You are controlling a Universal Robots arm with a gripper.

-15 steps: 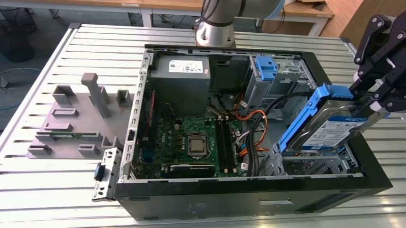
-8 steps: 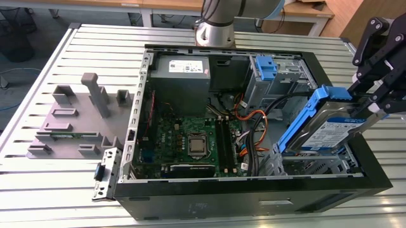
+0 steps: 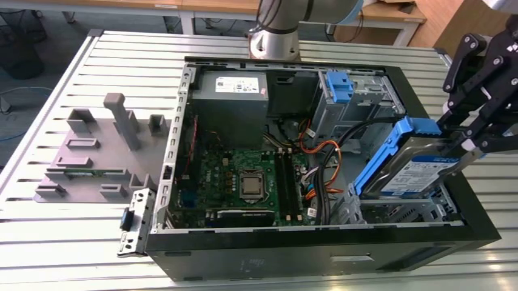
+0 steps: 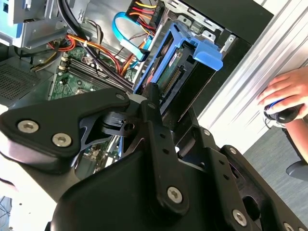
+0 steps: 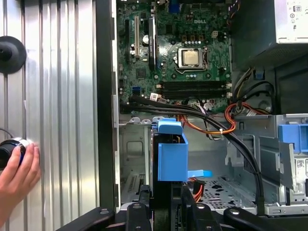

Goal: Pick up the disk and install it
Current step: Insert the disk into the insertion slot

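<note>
- Gripper (image 3: 465,145) was closed on the disk (image 3: 409,173), pinching its upper end, so the silver body and blue carrier hung down from it at a tilt.
- Directly below the gripper, the disk's lower end sat at the mouth of the metal drive cage (image 3: 404,212), in a corner of the open computer case (image 3: 324,251). I could not tell whether it touched the cage walls.
- Picking up looked finished to me, and the work stood at the insertion step. Most of the disk stood proud of the cage, so it was not yet seated.
- Black cables (image 5: 168,109) ran just beyond the disk's far edge, between the cage and the motherboard (image 3: 242,176) farther off.
- Seating it, by my reckoning, called for squaring the carrier to the cage's guides and pushing straight along them. It would also have to stay clear of those cables.
- A person's hand (image 5: 17,173) rested on a round knob (image 5: 7,150) on the slatted tabletop (image 5: 62,96), well apart from the gripper.
</note>
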